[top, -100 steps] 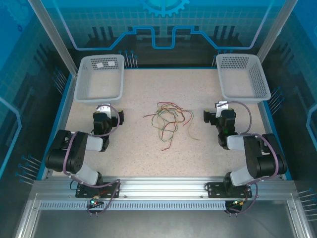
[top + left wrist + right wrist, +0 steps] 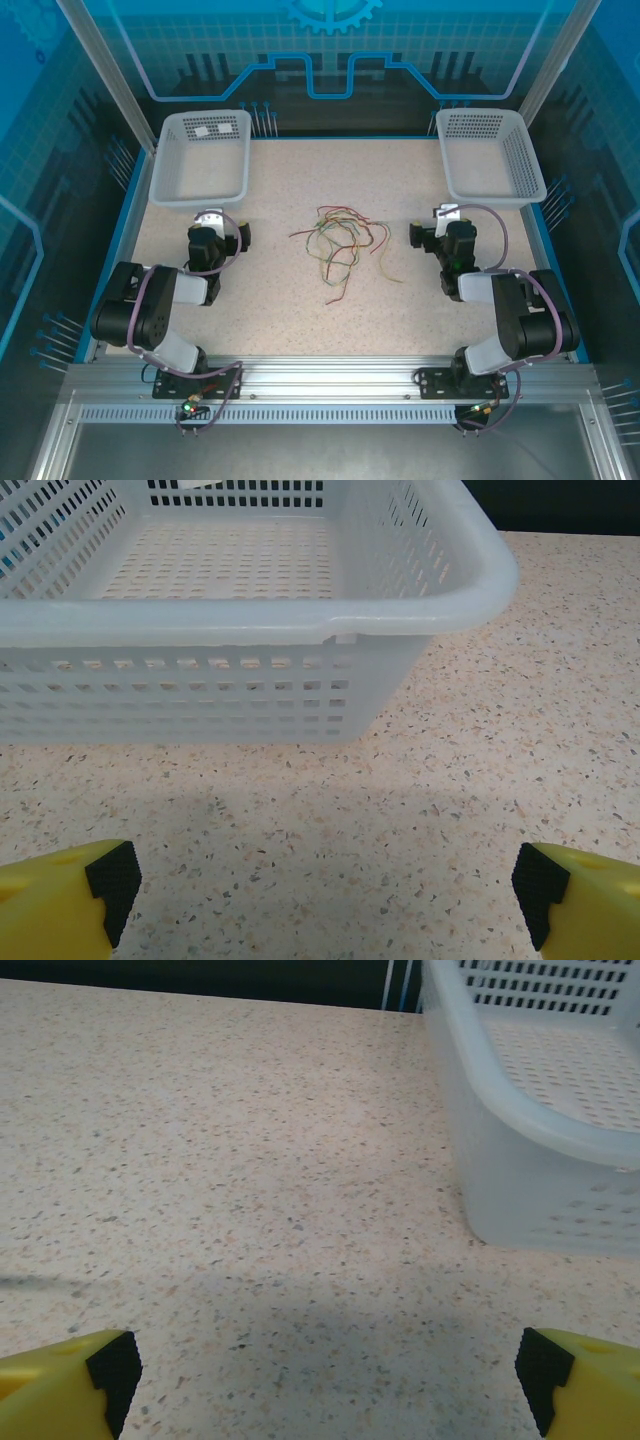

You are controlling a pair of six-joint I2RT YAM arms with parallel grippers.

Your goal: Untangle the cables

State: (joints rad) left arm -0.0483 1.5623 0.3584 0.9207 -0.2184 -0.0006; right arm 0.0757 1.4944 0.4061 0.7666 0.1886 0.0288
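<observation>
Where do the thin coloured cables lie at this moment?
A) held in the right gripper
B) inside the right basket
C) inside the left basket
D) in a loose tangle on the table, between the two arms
D: the cables lie tangled on the bare table, apart from the left gripper and the right gripper, both open.

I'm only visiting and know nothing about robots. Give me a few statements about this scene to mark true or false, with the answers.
1. The cables lie tangled on the table between the two arms. True.
2. The left gripper is clamped on a red cable. False: it is open and holds nothing, facing the left basket.
3. The right gripper is open. True.
4. A green cable lies in the right basket. False: all the cables are on the table.
</observation>
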